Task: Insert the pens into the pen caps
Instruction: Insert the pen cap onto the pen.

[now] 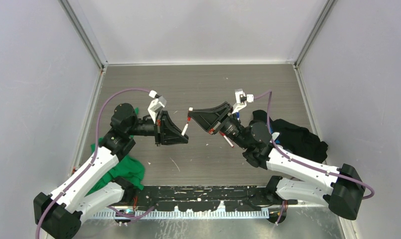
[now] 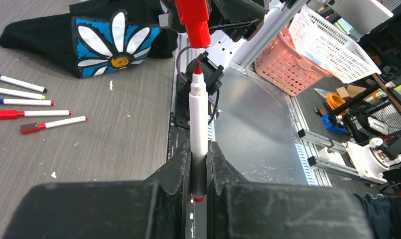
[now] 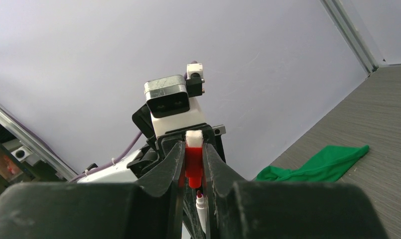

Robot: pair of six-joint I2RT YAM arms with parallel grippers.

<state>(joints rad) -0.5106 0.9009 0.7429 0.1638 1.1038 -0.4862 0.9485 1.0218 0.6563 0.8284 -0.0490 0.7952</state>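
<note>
My left gripper [image 1: 182,133] [image 2: 198,157] is shut on a white pen [image 2: 198,119] [image 1: 185,129], gripping its lower barrel, and the bare red tip points away from the wrist. My right gripper [image 1: 194,115] [image 3: 194,155] is shut on a red pen cap [image 3: 194,163] [image 2: 193,20] [image 1: 190,113] with a white felt end. The cap's mouth faces the pen tip [image 3: 200,195] across a small gap, roughly in line and not touching. Both are held in the air over the middle of the table. Several capped pens [image 2: 34,107] with red, blue and green caps lie in a row on the table.
A black cloth with a daisy print [image 2: 108,45] [image 1: 293,137] lies by the right arm. A green cloth [image 1: 121,169] [image 3: 318,164] lies by the left arm. Plastic baskets [image 2: 313,50] stand beyond the table's near edge. White walls enclose three sides.
</note>
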